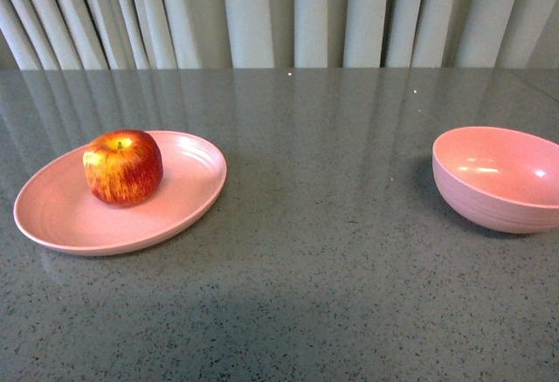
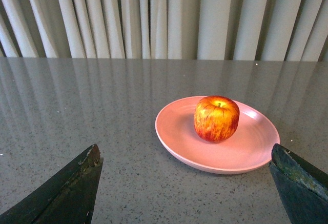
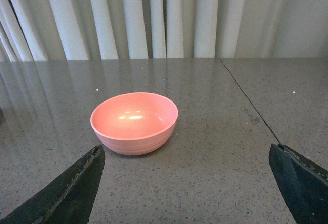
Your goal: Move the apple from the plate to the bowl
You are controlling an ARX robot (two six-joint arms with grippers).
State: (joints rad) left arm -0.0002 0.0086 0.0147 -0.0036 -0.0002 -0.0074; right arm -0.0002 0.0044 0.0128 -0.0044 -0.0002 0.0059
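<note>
The red apple [image 1: 123, 167] with yellow streaks sits on the shallow pink plate [image 1: 61, 216] at the left of the grey table. The deep pink bowl [image 1: 500, 178] stands empty at the right edge of the front view. Neither arm shows in the front view. In the left wrist view the apple [image 2: 216, 118] rests on the plate [image 2: 177, 131], ahead of my open, empty left gripper [image 2: 185, 168]. In the right wrist view the bowl [image 3: 134, 122] stands ahead of my open, empty right gripper [image 3: 185, 166], apart from it.
The grey speckled table [image 1: 323, 251] stretches between plate and bowl. Pale pleated curtains [image 1: 279, 15] hang behind its far edge. A thin seam [image 3: 246, 98] runs across the tabletop beside the bowl in the right wrist view.
</note>
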